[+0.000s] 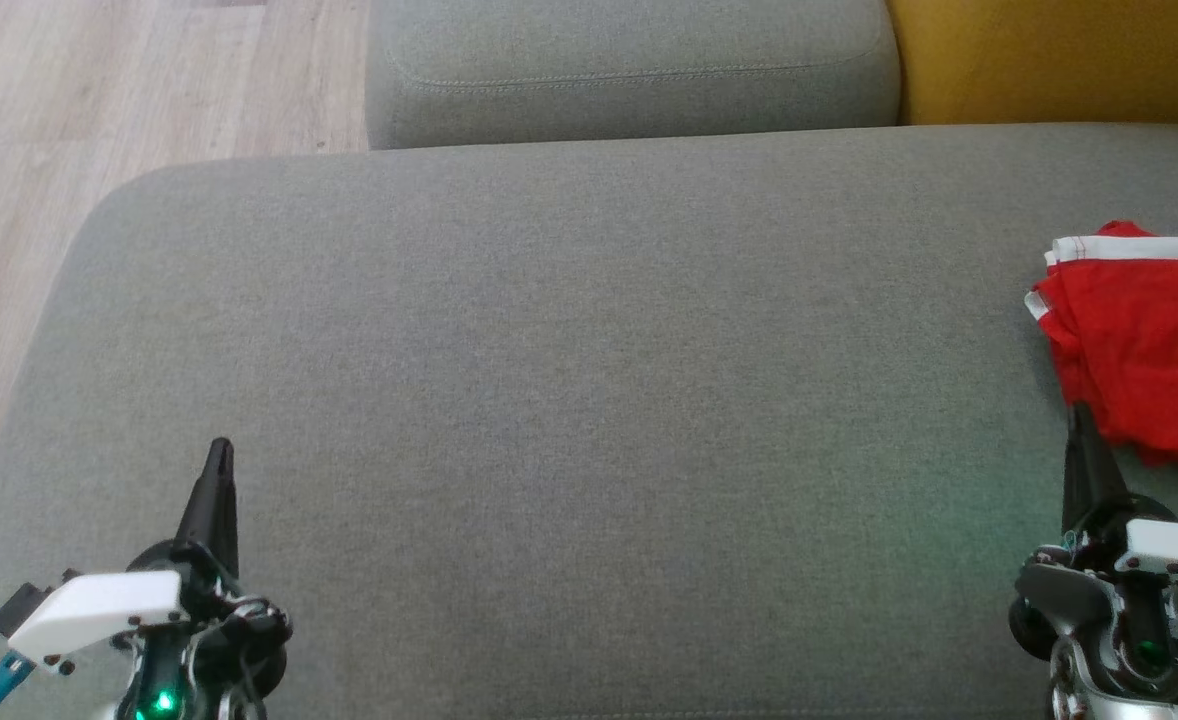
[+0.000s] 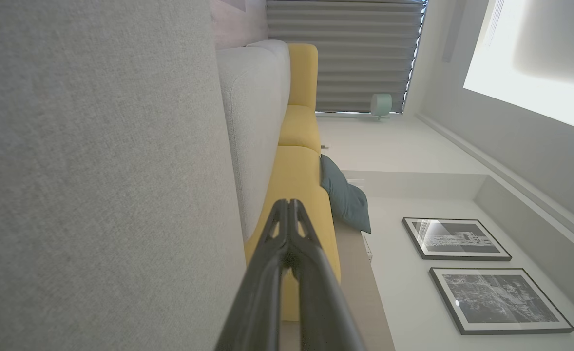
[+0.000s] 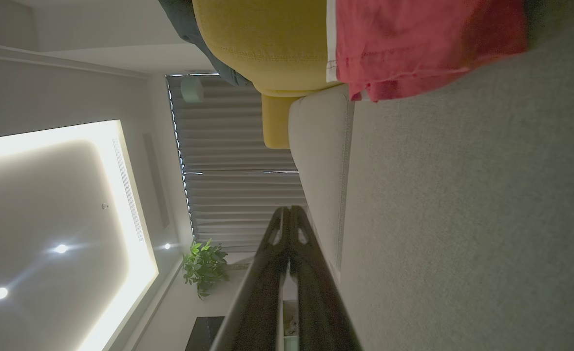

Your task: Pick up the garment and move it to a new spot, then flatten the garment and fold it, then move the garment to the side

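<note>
A red garment (image 1: 1144,350) with white trim lies folded at the right edge of the grey sofa seat (image 1: 569,380), partly cut off by the frame. The right wrist view shows the same red garment (image 3: 413,41) at the top. My right gripper (image 1: 1081,415) is shut and empty, its tip just below and left of the cloth, close to its edge. At the lower left my left gripper (image 1: 219,452) is shut with nothing in it, far from the garment. Both pairs of fingertips meet in the wrist views: left gripper (image 2: 288,204), right gripper (image 3: 287,210).
A grey back cushion (image 1: 629,70) sits behind the seat, with a yellow cushion (image 1: 1059,55) beside it at the right. Wooden floor (image 1: 99,120) lies past the seat's left edge. The wrist views show a blue-grey pillow (image 2: 345,197), framed pictures (image 2: 477,273) and a plant (image 3: 204,265).
</note>
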Available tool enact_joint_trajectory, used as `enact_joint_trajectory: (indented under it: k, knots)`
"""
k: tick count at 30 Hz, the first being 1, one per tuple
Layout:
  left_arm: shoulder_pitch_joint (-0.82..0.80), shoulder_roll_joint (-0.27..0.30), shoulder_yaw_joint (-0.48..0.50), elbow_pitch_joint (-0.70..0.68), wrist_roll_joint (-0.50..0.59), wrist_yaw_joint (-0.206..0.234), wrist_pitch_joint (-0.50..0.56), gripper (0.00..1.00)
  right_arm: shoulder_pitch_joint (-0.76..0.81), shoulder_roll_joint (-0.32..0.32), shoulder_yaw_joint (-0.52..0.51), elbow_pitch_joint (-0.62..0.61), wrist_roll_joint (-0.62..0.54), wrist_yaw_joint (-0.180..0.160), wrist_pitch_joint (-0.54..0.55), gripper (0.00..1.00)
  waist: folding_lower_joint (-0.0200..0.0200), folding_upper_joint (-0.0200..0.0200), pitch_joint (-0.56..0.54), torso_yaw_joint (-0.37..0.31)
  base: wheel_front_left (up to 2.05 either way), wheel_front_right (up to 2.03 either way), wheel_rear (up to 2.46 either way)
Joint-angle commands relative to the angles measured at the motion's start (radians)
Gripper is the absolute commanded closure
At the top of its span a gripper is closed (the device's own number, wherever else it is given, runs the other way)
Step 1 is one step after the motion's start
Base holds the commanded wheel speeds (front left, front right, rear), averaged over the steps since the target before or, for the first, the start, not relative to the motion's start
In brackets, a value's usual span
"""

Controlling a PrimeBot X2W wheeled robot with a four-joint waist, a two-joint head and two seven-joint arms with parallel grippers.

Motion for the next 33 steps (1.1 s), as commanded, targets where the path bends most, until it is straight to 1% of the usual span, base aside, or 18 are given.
enact_joint_trajectory:
  k: [1,33]
  knots:
    - [-0.054,0.02,0.035,-0.038,-0.004,-0.007,0.007,1.0,-0.018,-0.004,0.021,-0.039,0.007,0.007,0.006,1.0,0.0,0.0,0.0,0.0,0.0,0.0,0.0]
    - [-0.054,0.02,0.035,-0.038,-0.004,-0.007,0.007,1.0,-0.018,-0.004,0.021,-0.039,0.007,0.007,0.006,1.0,0.0,0.0,0.0,0.0,0.0,0.0,0.0]
